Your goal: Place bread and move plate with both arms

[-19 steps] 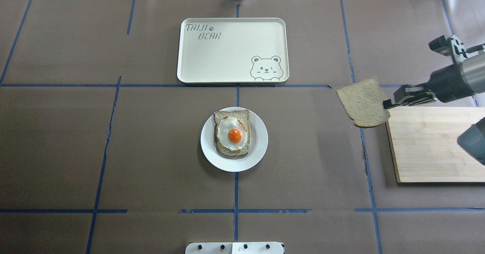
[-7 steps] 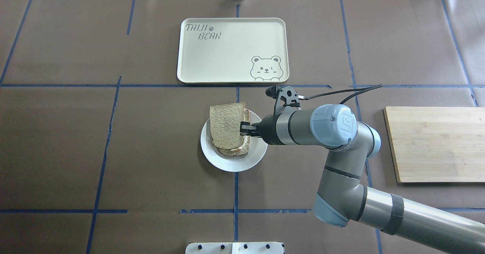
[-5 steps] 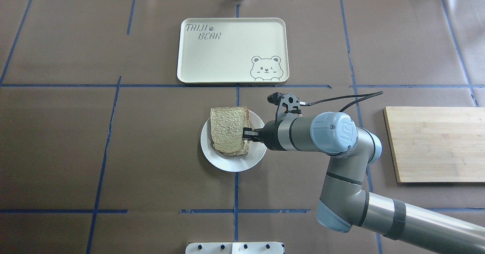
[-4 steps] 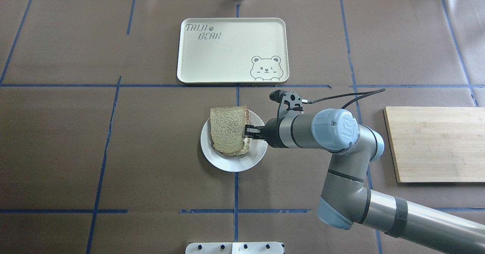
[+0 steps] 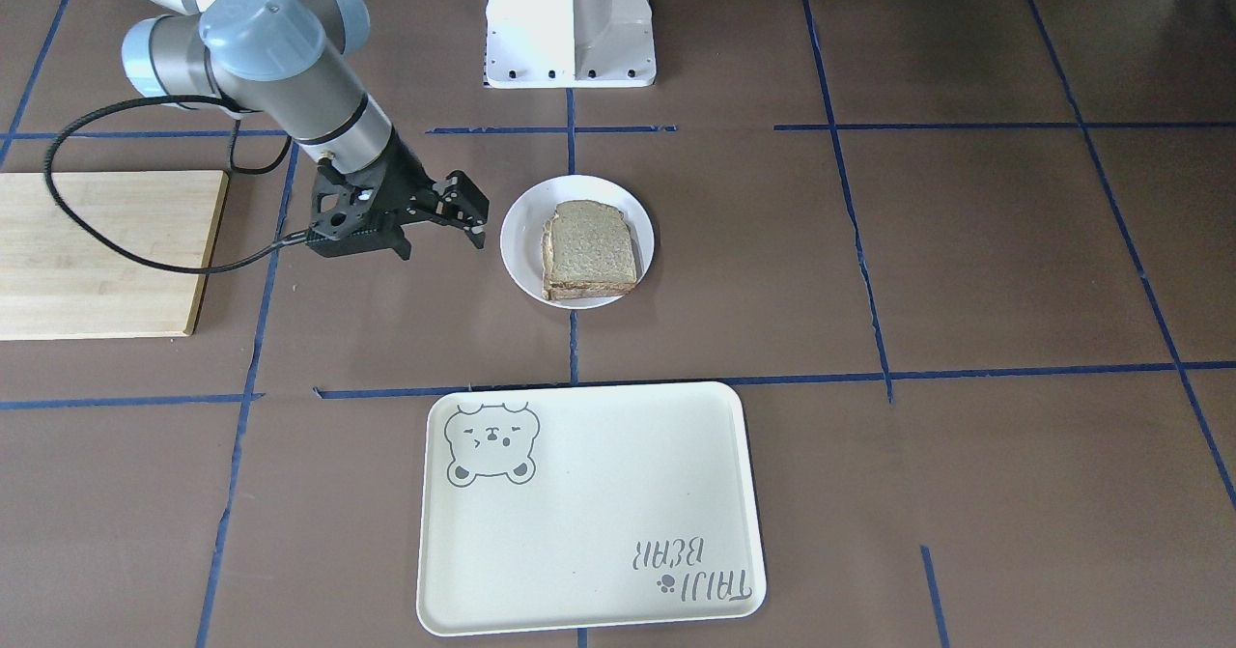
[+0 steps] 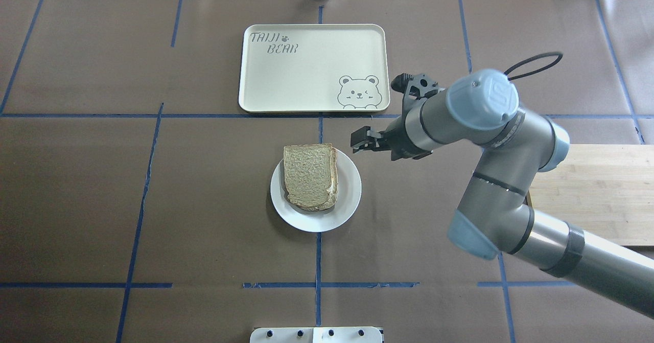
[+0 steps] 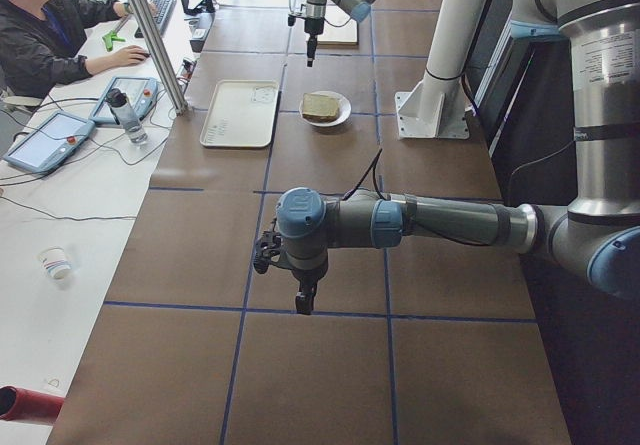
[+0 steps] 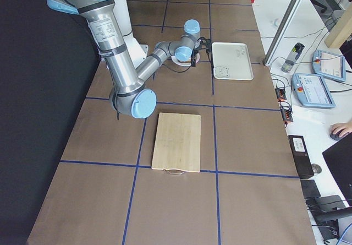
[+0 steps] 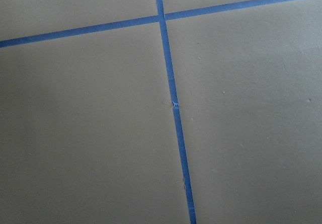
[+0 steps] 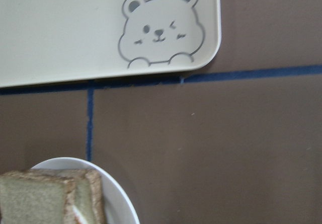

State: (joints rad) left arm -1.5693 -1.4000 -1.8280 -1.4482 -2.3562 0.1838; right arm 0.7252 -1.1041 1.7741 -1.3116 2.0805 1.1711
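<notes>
The bread (image 6: 308, 175) lies flat on top of another slice on the white plate (image 6: 349, 196) at mid table. It covers that slice, and only a thin pale edge shows beneath. The stack also shows in the front-facing view (image 5: 589, 245) and at the lower left of the right wrist view (image 10: 30, 199). My right gripper (image 6: 356, 142) hangs open and empty, off the plate's far right side and apart from it; it also shows in the front-facing view (image 5: 462, 220). My left gripper (image 7: 303, 300) shows only in the exterior left view, far from the plate, and I cannot tell if it is open or shut.
A cream tray with a bear drawing (image 6: 306, 77) lies beyond the plate. A wooden cutting board (image 6: 592, 189) lies at the right, partly under my right arm. The white robot base (image 5: 570, 20) stands on the near side. An operator sits beside the table (image 7: 50, 40).
My right gripper carried the bread from the board side onto the egg slice, let go of it, and has pulled back to the right and toward the tray.
</notes>
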